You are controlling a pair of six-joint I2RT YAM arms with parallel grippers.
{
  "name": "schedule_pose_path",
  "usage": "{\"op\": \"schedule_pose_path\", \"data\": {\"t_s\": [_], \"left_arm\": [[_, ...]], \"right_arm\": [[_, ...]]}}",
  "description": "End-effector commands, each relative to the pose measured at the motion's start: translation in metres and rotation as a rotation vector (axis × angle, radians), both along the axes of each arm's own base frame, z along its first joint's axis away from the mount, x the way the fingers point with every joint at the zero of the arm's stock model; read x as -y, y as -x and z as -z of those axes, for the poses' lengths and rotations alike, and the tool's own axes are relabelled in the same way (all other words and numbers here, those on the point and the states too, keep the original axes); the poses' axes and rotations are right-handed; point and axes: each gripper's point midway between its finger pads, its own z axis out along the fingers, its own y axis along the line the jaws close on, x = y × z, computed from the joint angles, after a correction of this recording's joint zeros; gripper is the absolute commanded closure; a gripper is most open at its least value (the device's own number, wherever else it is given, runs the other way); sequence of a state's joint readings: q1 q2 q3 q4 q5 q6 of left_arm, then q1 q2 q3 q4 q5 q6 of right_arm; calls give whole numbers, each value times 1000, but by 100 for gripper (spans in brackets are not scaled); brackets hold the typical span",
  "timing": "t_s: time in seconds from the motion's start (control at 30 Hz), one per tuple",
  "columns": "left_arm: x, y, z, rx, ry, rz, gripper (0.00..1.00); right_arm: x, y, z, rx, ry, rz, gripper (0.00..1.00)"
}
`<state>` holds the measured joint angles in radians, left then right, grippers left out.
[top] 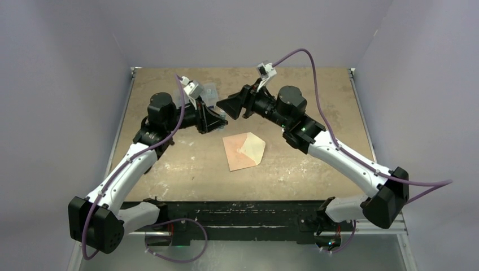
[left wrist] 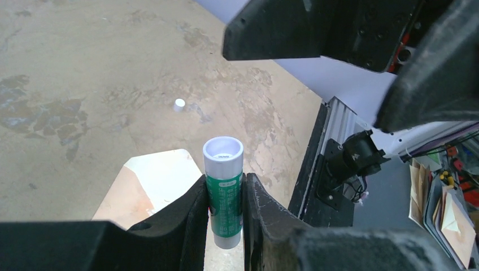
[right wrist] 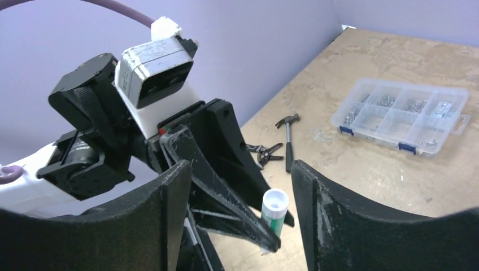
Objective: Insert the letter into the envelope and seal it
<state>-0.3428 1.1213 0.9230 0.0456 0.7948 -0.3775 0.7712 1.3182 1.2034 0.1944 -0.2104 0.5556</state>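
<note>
Nearest you, the envelope (top: 244, 151) lies flat on the table (top: 316, 169), its pale cream flap folded open on the right side. The letter does not show as a separate sheet, so it is probably inside, though nothing here confirms that. Just beyond and above it, your left gripper (left wrist: 225, 182) has its jaws clamped on the green-labelled body of a glue stick (left wrist: 223, 197) whose white end looks uncapped. Your right gripper (right wrist: 237, 172) faces it with jaws spread wide and empty. Likely trouble: the slim tube could twist or slip in that pinch if the right jaws knock it, glue could land off the flap, or the loose envelope could slide under pressure. Farther out sits a small white piece (left wrist: 179, 104), perhaps the cap. Toward the left edge lie a hammer and pliers, and toward the far end a clear parts box (right wrist: 404, 110). The label's print is too small to read, and no brand shows.
</note>
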Motion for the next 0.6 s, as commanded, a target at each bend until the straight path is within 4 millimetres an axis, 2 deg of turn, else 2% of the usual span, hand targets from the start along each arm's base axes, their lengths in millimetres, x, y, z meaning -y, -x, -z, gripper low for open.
{"op": "schedule_pose_path", "data": {"t_s": [0.0,0.13,0.37,0.47,0.57], "left_arm": [[3,9,-19,84,13,68,100],[1,7,-20,93,12,42,100],[-1,2,-22,95,21,3,100],[-1,1,-25,100,34,-6,100],[-1,0,-28,99,51,-12,100]], "right_arm": [[-8,-10,-9,18,10,1,36],[-11,-11,-7,10,25,-3,43],[-15,-5,9,-9,70,-49,38],[-16,-4,13,-19,76,-60,45],[-17,-2,14,-25,75,-68,47]]}}
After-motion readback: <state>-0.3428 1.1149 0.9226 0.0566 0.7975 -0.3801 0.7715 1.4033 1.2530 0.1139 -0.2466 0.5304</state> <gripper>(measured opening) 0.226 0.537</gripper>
